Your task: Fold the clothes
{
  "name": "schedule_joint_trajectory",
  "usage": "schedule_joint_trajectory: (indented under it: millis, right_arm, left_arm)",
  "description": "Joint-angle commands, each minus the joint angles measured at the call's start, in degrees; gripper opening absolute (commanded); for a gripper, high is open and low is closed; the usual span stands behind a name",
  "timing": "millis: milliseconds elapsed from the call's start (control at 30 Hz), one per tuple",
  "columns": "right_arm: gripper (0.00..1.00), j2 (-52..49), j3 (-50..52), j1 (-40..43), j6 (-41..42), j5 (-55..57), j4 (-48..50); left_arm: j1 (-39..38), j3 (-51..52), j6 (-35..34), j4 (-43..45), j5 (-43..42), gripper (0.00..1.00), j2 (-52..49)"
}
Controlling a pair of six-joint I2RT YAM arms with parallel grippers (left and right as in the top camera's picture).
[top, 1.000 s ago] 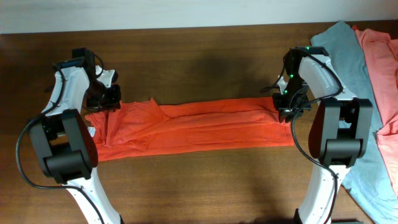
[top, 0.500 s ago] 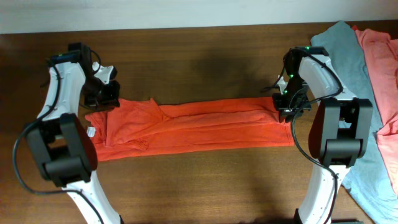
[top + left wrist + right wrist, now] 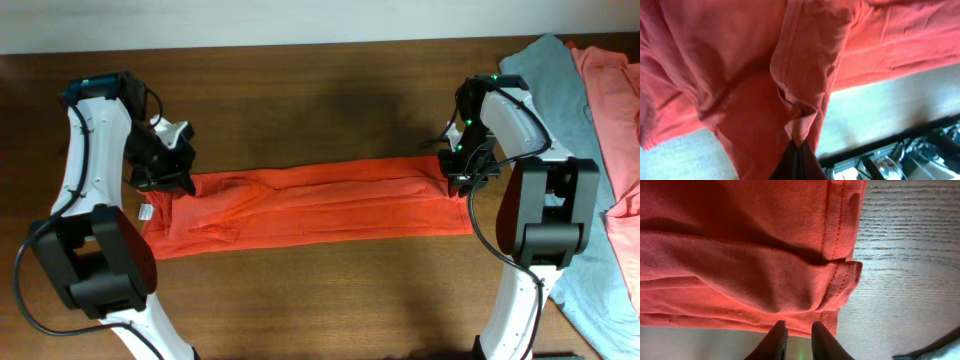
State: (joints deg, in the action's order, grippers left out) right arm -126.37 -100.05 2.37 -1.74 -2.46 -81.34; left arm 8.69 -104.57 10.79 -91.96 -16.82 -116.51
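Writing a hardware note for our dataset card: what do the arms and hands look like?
The left arm and right arm share white curved shells between bulky black joints, thin black cables looping alongside, and small green lights. The left hand and right hand are black with slim dark fingers.

orange-red shirt [image 3: 320, 205], grey shirt [image 3: 550, 75], salmon-pink shirt [image 3: 615, 90], dark brown wood-grain table [image 3: 330, 110]

Your overhead view is evenly lit, with a soft shadow patch on the table [image 3: 340, 105] centre. Left wrist: orange shirt [image 3: 740, 75] soft-focus, table glares white. Right wrist: sharp, only the fingertips [image 3: 774, 340] blurred.
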Motion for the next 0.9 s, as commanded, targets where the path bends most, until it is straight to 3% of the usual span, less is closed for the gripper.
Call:
schedule_joint_trajectory:
  millis: [0, 300, 567, 733, 867]
  right_arm:
    - [0.23, 0.3, 0.3, 0.3, 0.0, -0.3, -0.1]
    - [0.22, 0.3, 0.3, 0.3, 0.0, -0.3, -0.2]
    - [0.22, 0.3, 0.3, 0.3, 0.0, -0.3, -0.3]
    - [0.22, 0.3, 0.3, 0.3, 0.0, -0.3, -0.2]
    - [0.22, 0.3, 0.3, 0.3, 0.0, -0.3, -0.2]
  left_arm:
    - [-0.1, -0.4, 1.5, -2.4, -0.9, 0.0, 0.7]
    - [0.0, -0.4, -7.1, -3.5, 12.3, 0.01, 0.7]
    - [0.0, -0.4, -7.4, -3.0, 14.3, 0.09, 0.7]
    - [0.0, -0.4, -14.4, -2.3, 22.3, 0.09, 0.7]
    - [-0.2, -0.4, -15.5, -1.3, 20.8, 0.04, 0.7]
